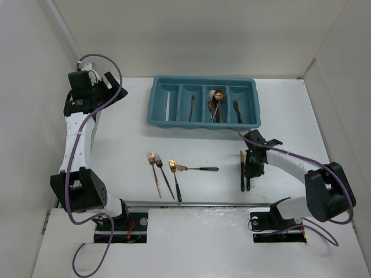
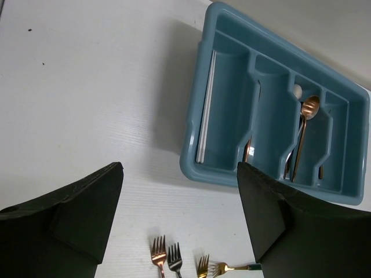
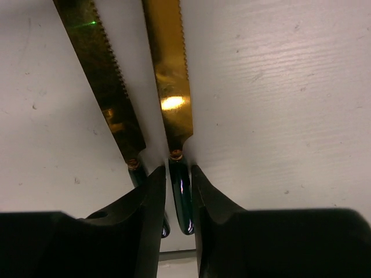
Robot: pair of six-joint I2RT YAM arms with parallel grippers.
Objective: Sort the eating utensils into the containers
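Straddling the dark handle of a gold knife, the right tool stands barely parted, grip unclear.

Right wrist view: the darker knife and the brighter knife are cut off by the top edge. Darker knife's handle is mostly hidden behind the right hand.

Table: white, matte, beneath the right gripper
Walls: plain white panels, beyond it and to both sides
Light: even, soft shadows
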